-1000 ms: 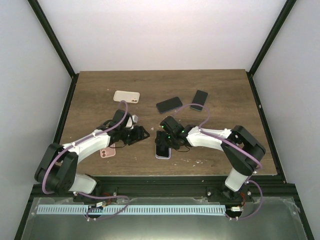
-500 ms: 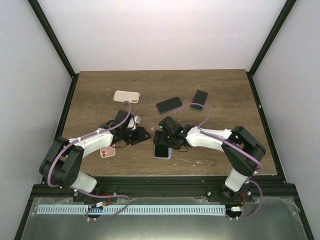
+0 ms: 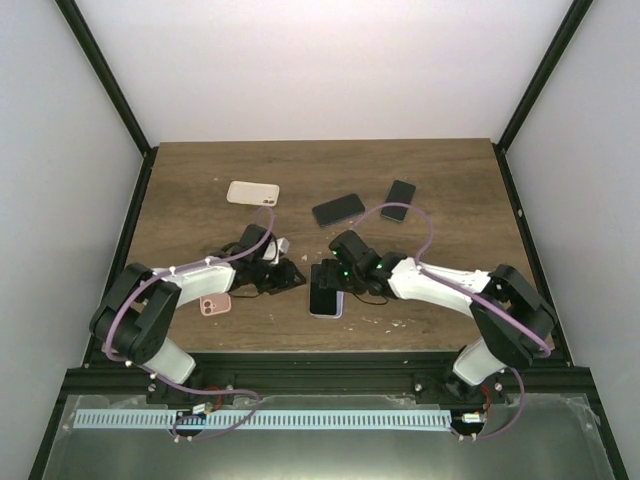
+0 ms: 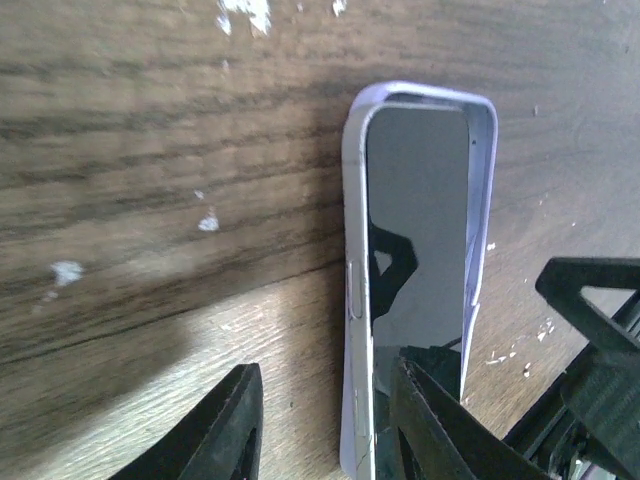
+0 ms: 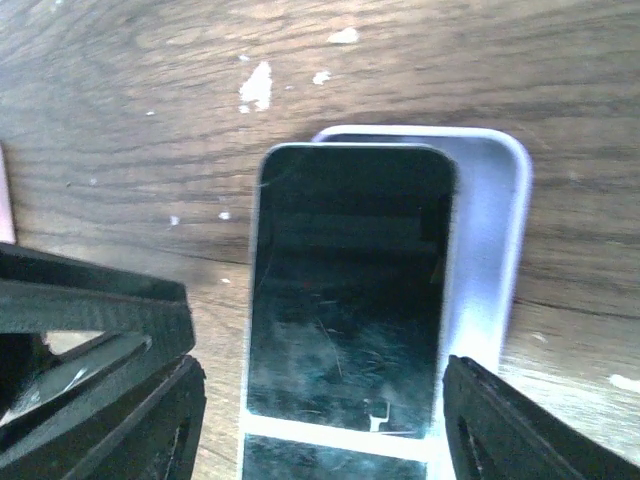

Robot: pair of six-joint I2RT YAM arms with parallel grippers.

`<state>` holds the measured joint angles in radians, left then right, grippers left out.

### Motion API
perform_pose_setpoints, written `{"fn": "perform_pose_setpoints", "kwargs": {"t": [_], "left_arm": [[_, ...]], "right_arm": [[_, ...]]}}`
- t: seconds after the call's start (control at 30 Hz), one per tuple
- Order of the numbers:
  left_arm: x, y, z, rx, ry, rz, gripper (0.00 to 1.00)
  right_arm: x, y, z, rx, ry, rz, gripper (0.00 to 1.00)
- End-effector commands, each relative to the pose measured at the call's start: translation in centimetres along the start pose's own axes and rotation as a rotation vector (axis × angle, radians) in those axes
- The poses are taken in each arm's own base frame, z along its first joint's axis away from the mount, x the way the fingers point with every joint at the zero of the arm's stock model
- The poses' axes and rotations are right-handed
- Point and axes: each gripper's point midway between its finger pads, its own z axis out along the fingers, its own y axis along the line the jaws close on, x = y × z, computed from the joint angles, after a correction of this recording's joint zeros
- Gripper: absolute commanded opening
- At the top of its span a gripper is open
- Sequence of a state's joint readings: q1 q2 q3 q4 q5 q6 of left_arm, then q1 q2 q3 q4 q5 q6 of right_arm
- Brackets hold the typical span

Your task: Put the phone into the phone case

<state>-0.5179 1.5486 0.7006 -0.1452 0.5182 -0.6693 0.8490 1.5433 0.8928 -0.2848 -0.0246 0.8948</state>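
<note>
Phone (image 5: 345, 300) lies screen-up on the lavender phone case (image 5: 492, 240), offset sideways with a strip of case interior exposed, near the front centre of the table (image 3: 450, 180). Right gripper (image 5: 320, 400) is spread wide, straddling the phone. Left gripper (image 4: 325, 425) is likewise parted, one finger outside the case's long wall, the other over the screen.

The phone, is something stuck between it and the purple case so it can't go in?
Nothing visible is in between. The phone lies right on the purple case, just slid sideways, so a strip of the case shows bare beside it. It does not look pushed all the way in.
</note>
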Motion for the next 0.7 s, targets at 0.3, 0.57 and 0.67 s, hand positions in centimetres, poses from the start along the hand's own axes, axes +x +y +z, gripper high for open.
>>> {"fn": "perform_pose_setpoints", "kwargs": {"t": [0.3,0.57,0.67], "left_arm": [[1.2,-1.3,2.4,-0.006,0.037,0.061,0.30],[0.9,-1.6,2.9,0.003,0.041,0.061,0.17],[0.9,-1.9,3.1,0.010,0.042,0.063,0.12]], "right_arm": [[0.7,-3.5,0.7,-0.037,0.003,0.019,0.48],[1.5,-4.0,1.4,-0.082,0.023,0.023,0.43],[1.6,-4.0,1.5,-0.093,0.024,0.019,0.39]]}}
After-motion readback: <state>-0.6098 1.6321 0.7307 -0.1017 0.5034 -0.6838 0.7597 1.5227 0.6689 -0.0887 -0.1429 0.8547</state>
